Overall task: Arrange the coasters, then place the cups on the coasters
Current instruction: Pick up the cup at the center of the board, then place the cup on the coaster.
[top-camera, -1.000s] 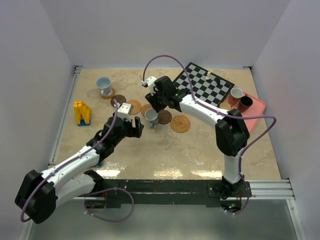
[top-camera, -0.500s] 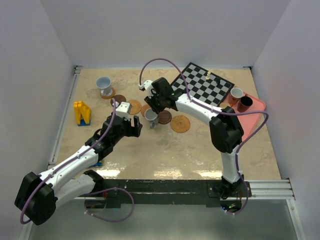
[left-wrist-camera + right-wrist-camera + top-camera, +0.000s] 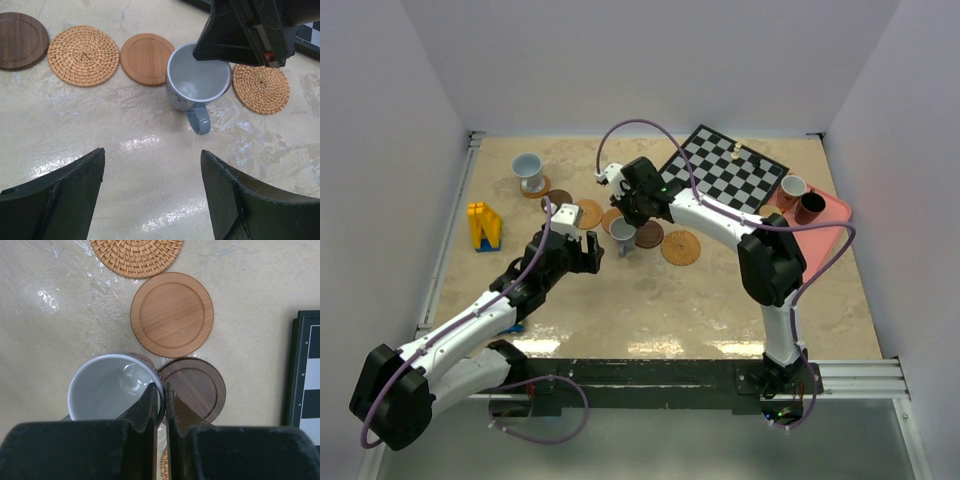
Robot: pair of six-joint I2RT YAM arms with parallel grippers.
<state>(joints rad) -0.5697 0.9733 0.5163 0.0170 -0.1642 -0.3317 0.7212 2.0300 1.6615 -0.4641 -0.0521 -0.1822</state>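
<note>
A grey-white cup with a blue handle stands on the table beside a dark brown coaster. My right gripper is shut on the cup's rim, one finger inside and one outside. A plain wood coaster and a woven coaster lie just beyond. My left gripper hovers open and empty near the cup. In the left wrist view a dark brown coaster, a woven coaster, a plain wood coaster and another woven coaster lie in a row.
A pale blue cup stands on a coaster at the back left. A pink tray at the right holds a white cup and a dark cup. A chessboard lies behind, a yellow toy at the left.
My right gripper's jaws have closed onto the grey-white cup's rim, and that arm lowered slightly. The left arm has barely moved.
</note>
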